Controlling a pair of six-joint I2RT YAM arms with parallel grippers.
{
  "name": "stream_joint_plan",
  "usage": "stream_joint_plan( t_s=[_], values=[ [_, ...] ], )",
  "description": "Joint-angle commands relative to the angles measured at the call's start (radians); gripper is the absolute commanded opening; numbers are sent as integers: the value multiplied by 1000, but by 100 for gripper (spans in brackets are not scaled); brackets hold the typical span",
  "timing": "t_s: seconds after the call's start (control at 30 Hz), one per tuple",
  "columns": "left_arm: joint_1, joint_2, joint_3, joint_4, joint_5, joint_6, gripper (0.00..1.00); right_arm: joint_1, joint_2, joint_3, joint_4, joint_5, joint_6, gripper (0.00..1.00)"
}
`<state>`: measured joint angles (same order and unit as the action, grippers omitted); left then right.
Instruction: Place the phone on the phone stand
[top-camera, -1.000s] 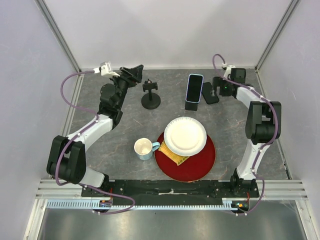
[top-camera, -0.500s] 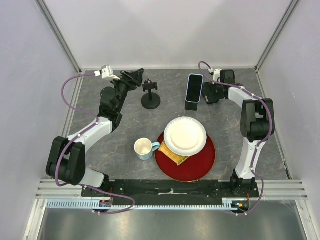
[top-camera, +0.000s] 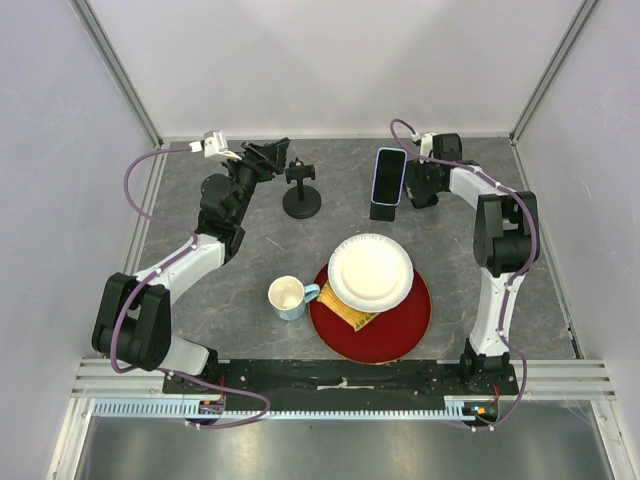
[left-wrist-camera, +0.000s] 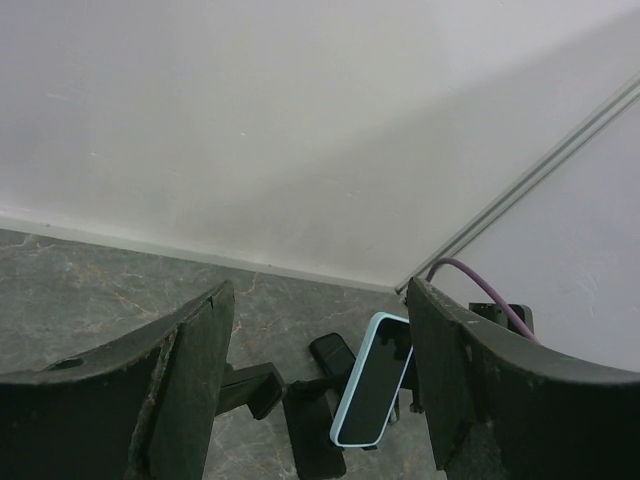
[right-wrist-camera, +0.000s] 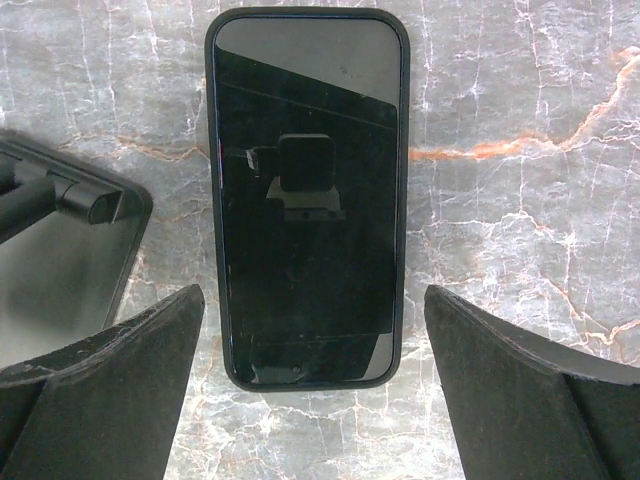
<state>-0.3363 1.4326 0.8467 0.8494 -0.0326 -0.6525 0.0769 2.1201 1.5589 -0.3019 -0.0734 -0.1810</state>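
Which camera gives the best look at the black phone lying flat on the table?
The right wrist view: the black phone fills it, whole, seen from straight above. In the top view the right arm covers most of it. The left wrist view shows only a small dark sliver that may be it.

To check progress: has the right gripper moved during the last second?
Yes. The right gripper has moved left, toward the blue-cased phone, and now hangs over the black phone.

Two phones, two phone stands, one mug, one paper plate, one red plate, one yellow item.
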Motion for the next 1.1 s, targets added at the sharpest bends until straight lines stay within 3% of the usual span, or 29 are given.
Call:
stream_joint_plan(
  t_s=[0.0,0.4,0.73,0.87,1.07],
  values=[
    [-1,-17,9,66,11,-15,76,12,40,78,-35,23,-2,98],
    [-1,0,17,69,25,-27,76,14,120,170,-112,43,12,93],
    [-1,15,26,69,26,-35,76,11,164,236,-223,112,51,71],
    [-1,23,29,70,28,-35,76,-3,137,198,-270,173,77,55],
    [-1,28,34,68,56,-38,76,-46,43,135,-348,173,120,50]
  ],
)
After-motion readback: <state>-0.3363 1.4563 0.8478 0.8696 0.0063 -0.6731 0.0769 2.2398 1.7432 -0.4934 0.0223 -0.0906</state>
